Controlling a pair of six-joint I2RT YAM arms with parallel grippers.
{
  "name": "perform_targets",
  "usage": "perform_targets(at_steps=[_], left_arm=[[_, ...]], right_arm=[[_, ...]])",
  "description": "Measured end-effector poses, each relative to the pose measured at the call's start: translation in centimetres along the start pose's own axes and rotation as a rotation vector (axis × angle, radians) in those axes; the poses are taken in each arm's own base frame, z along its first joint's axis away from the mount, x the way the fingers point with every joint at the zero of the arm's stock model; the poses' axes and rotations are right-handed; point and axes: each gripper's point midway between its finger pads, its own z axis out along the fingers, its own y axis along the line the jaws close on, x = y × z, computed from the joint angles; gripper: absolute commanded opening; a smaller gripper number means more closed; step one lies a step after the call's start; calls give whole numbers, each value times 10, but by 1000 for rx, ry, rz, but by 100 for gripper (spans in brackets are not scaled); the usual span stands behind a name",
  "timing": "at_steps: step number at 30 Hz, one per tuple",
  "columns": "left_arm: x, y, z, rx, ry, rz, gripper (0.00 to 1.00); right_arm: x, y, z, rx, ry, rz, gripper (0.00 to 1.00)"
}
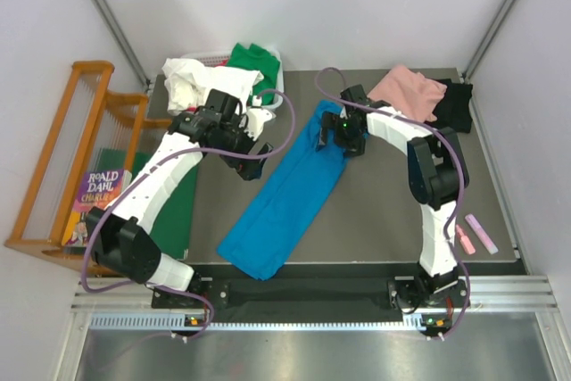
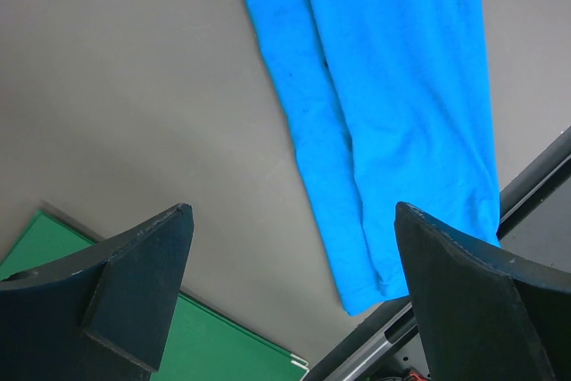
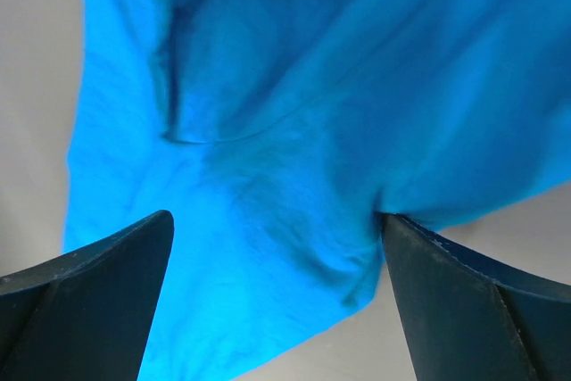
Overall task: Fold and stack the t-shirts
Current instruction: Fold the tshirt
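**Plainly, both grippers gape wide over the blue t-shirt**

The table has a dark grey, matt top and sits in a white-walled booth with slanting metal posts in the far corners. The blue t-shirt lies across the middle of the table as a long, narrow strip. It runs on a slant from the far middle down to the near left.

The left gripper hangs above bare grey table just beside the strip's left edge, its fingers spread wide and holding nothing. The right gripper is over the strip's far end, equally wide. Rumpled blue cloth fills the space between its fingers. From its wrist view I cannot tell whether the tips touch the cloth.

At the far left a white basket holds a white t-shirt and a green t-shirt. In the far right corner a pink t-shirt lies partly on a black t-shirt.

A flat green board lies at the table's left side, under the left arm. Beyond it a wooden rack stands against the wall with a book in it. Two small pink sticks lie at the right edge.
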Motion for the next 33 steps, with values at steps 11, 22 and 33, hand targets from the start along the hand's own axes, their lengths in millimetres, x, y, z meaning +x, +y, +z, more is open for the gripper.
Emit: perform_targets(at_steps=[11,22,33], left_arm=[[-2,-2,-10,-12,-30,10,99],[-3,-4,-16,-18,-45,15,99],[1,-5,-14,-14,-37,12,99]], right_arm=[[-54,-26,-22,105,-100,14,100],[-83,-45,-6,83,-72,73,100],[-55,51,-58,-124,-119,-38,100]])
